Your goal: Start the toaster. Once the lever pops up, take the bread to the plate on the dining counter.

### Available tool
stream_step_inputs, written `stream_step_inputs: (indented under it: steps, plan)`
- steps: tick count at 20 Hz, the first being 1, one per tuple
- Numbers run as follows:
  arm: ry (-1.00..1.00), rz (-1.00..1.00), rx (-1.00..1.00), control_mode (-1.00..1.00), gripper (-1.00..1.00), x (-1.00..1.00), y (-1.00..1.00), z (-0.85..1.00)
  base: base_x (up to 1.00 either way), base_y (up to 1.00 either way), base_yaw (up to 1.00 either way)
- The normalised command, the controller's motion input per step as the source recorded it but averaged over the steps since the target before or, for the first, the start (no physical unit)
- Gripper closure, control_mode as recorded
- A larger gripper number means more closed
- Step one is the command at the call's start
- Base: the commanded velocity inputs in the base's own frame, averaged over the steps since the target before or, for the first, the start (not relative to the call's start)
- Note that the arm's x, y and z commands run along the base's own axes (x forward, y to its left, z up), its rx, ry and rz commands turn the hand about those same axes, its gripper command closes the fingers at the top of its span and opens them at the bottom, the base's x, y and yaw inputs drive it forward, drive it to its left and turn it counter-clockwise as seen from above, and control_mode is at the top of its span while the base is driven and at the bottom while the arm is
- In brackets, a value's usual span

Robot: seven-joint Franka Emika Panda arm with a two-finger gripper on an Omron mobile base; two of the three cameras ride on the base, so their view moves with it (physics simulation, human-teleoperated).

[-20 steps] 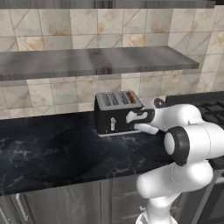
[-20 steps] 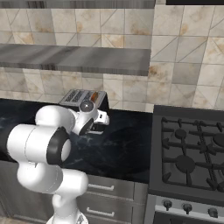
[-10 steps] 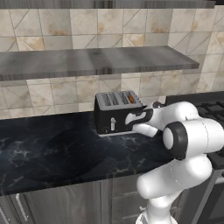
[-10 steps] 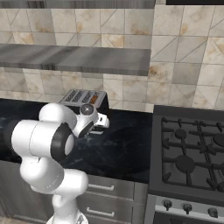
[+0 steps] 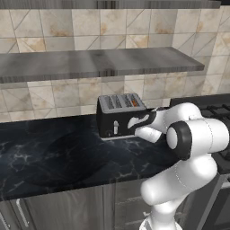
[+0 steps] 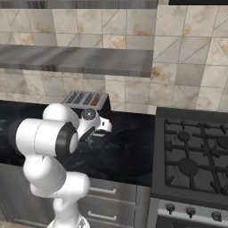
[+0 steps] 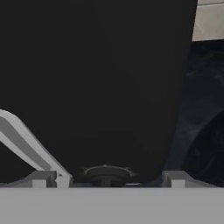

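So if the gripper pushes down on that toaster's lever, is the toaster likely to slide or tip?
Probably neither. The toaster is boxy and squat, sitting flat on the worktop, so tipping seems unlikely. The glossy marble might let it creep under a sideways shove.

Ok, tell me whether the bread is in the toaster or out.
In. The bread shows as an orange sliver sunk in the right-hand slot of the toaster; nothing lies on the worktop.

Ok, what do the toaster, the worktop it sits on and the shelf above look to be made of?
Toaster: black body, probably painted metal or plastic, with a brushed grey metal-looking top and a silvery lever. Worktop: polished black marble, judging by the faint white veins and soft sheen. Shelf: streaked grey slab, stone or weathered wood; the render leaves that open.
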Motion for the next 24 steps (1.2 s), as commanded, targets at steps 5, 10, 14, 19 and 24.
stream_step_inputs:
  steps: [5, 10, 14, 19, 24]
  plan:
    - [0.0, 0.0, 0.0, -1.0, -1.0, 0.0, 0.0, -0.11, 0.0, 0.0, 0.0]
    - [0.0, 0.0, 0.0, -1.0, -1.0, 0.0, 0.0, 0.05, 0.0, 0.0, 0.0]
    - [-0.02, 0.0, 0.0, -1.0, -1.0, 0.0, 0.01, 0.36, 0.0, 0.0, 0.0]
    - [-0.02, 0.0, 0.0, -1.0, -1.0, 0.0, 0.01, 0.39, 0.0, 0.0, 0.0]
    - [-0.04, 0.0, 0.0, -1.0, -1.0, 0.0, 0.0, 0.4, 0.0, 0.0, 0.0]
